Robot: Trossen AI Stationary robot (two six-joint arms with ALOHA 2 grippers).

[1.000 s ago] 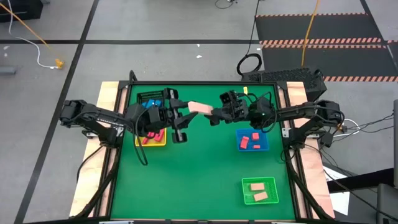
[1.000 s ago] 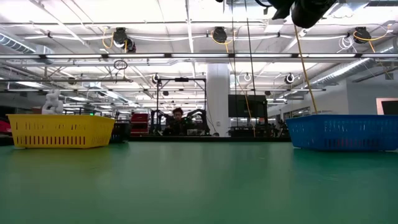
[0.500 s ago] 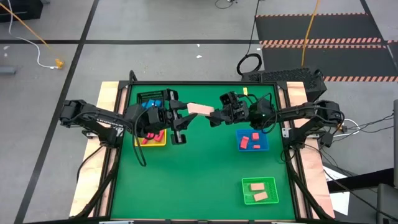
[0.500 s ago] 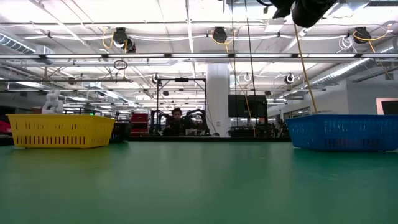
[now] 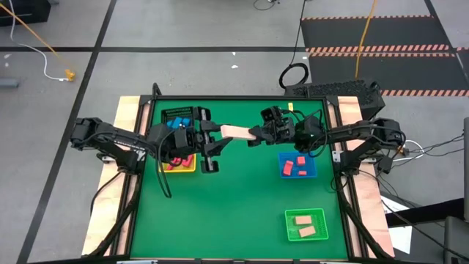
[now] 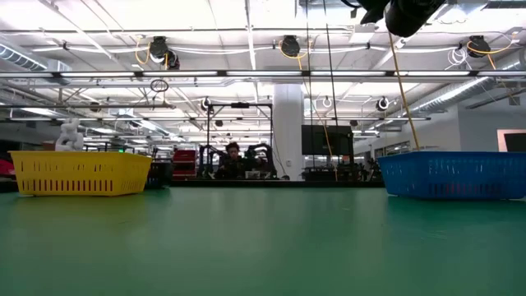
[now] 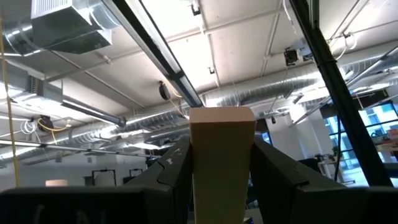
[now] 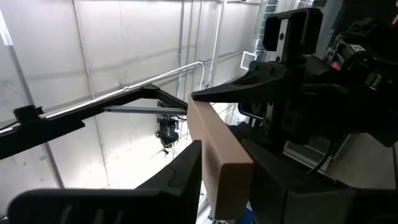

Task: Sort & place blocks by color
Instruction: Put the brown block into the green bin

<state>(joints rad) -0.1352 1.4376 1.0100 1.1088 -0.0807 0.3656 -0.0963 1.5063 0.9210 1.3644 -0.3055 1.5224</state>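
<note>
A pale tan bar (image 5: 236, 133) hangs in mid-air over the far middle of the table, between both grippers. My left gripper (image 5: 218, 133) is shut on its left end and my right gripper (image 5: 255, 135) is still closing on its right end. The left wrist view shows the tan bar (image 7: 222, 149) end-on between my left gripper's (image 7: 221, 171) fingers. The right wrist view shows the tan bar (image 8: 217, 146) running away from my right gripper (image 8: 225, 180) toward the left one. Other blocks: red in the yellow tray (image 5: 192, 168) and blue tray (image 5: 313, 174), tan in the green tray (image 5: 289, 224), blue in the black basket (image 5: 170, 114). My left gripper pinches the bar's left end (image 7: 221, 186) between its two fingers, slanting upward from the table's left, along the bar. The bar is lifted clear and lies about level. My right gripper has the bar's right end (image 8: 227, 171) between its two fingers, a finger (image 8: 186, 174) on each side face, slanting upward from the table's right.
In the low view only the yellow tray (image 6: 78, 173) and blue tray (image 6: 452, 175) stand on the green table top, and an arm (image 6: 403, 12) shows at the top. The near half of the table is open green surface (image 5: 227, 213).
The left gripper has brought the bar a little toward the right gripper and the near edge. The bar's free end is between the right gripper's fingers, which have closed further.
</note>
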